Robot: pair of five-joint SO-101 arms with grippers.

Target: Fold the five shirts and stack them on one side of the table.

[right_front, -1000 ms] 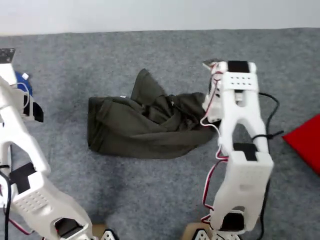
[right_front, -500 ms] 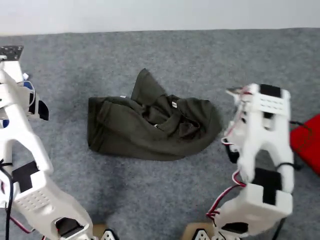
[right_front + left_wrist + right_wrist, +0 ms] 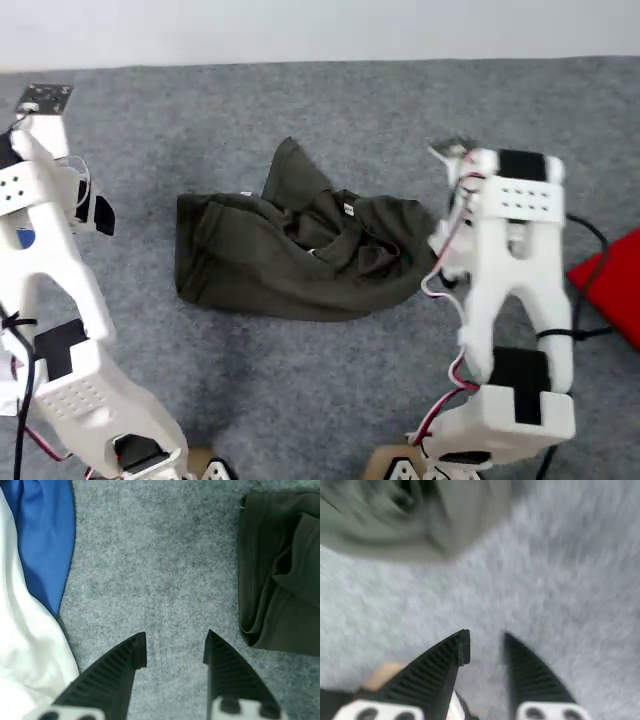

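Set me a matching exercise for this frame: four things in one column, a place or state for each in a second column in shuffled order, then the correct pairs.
Column one:
1. olive shirt
2. red cloth
3. blue cloth
4. left gripper

Column two:
A. at the right edge of the table in the high view
B. open, over bare grey surface
C. crumpled at mid-table
D. beside a white cloth

Pairs: 1-C, 2-A, 3-D, 4-B.
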